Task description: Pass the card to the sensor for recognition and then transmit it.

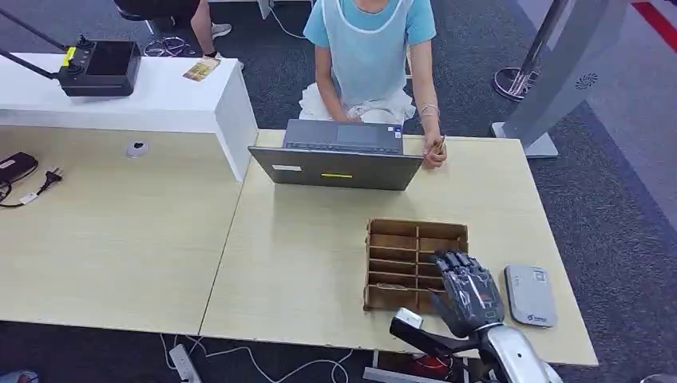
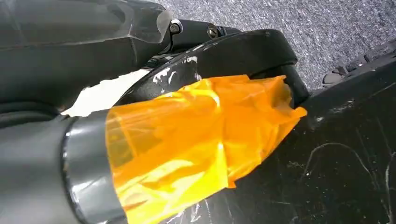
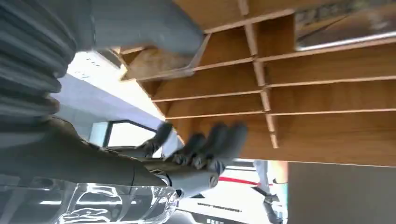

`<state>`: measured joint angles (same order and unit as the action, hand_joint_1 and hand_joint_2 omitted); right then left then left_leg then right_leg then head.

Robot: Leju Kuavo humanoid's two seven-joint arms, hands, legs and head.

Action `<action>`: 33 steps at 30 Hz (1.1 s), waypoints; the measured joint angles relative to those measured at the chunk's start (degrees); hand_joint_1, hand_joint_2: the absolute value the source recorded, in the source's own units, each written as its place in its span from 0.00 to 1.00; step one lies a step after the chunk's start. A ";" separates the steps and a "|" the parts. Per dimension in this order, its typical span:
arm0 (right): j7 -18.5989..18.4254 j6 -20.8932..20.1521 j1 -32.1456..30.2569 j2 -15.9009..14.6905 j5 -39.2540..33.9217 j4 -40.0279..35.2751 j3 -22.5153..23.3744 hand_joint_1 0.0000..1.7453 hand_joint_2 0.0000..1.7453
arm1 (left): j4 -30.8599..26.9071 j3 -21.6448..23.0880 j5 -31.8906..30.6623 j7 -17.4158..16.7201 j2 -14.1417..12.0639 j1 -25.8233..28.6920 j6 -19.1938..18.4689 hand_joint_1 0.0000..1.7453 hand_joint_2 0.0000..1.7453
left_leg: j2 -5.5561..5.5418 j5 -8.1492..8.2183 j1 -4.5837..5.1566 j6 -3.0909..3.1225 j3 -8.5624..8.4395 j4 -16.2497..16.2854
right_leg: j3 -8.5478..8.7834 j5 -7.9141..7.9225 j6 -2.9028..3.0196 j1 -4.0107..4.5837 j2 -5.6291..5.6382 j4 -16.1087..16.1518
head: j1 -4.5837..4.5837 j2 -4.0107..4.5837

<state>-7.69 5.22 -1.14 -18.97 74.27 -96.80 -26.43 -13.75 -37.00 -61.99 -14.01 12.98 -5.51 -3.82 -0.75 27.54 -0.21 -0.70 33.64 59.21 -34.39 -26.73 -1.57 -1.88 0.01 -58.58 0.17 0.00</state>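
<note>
- Wooden card rack (image 1: 415, 239): brown, flat on the table (image 1: 319, 263), split by thin slats into two columns of slots.
- Card (image 3: 100, 77): brownish-tan; in the right wrist view it lies at the rack's near-right slot, its edge against a slat.
- Sensor (image 1: 530, 294): grey, rounded pad lying flat just right of the rack, apart from it.
- Right hand (image 1: 467, 289): palm down over the rack's near-right corner, dark fingers (image 3: 219, 140) pointing toward the rack's far side.
- Thumb (image 3: 154, 28) sits beside the card; whether it grips the card I cannot tell.
- Left hand: state cannot be told.
- Laptop (image 1: 339, 155): beyond the rack, a person (image 1: 371, 56) seated behind it.
</note>
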 joint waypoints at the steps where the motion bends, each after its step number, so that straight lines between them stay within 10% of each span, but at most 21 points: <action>1: -0.15 0.04 -0.09 0.00 0.00 -0.02 0.22 0.65 1.00 | 0.00 0.00 0.00 0.00 0.00 0.00 0.00 0.00 0.00 | 0.00 0.00 0.00 0.00 0.00 0.00 | 0.00 0.00 0.00 0.00 0.00 0.00 | 0.00 0.00; 9: -0.48 0.24 -1.01 0.02 0.61 -0.57 1.73 0.31 1.00 | 0.00 0.00 -0.39 -0.39 0.13 -0.06 0.04 0.00 0.00 | 0.00 0.00 0.00 0.00 0.00 0.00 | -0.01 0.00 0.00 0.00 0.00 0.00 | 0.00 0.00; 29: -0.11 0.15 -1.27 0.22 0.79 -0.70 2.36 0.39 1.00 | 0.00 4.33 -1.46 -0.57 0.28 -0.40 -0.09 0.00 0.00 | -0.02 0.00 0.00 0.00 0.01 0.00 | 0.00 0.00 0.00 0.00 0.00 0.00 | 0.00 0.00; 33: -0.11 0.15 -1.27 0.24 0.79 -0.70 2.36 0.64 1.00 | 0.00 4.44 -1.46 -0.57 0.28 -0.40 -0.09 0.00 0.00 | -0.02 0.00 0.00 0.00 0.01 0.00 | 0.00 0.00 0.00 0.00 0.00 0.00 | 0.00 0.00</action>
<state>-7.80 5.38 -2.41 -18.73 75.06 -97.50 -24.06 -13.75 -32.57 -63.45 -14.58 13.27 -5.91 -3.91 -0.77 27.54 -0.21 -0.70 33.64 59.21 -34.39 -26.73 -1.57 -1.89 0.00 -58.58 0.17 0.00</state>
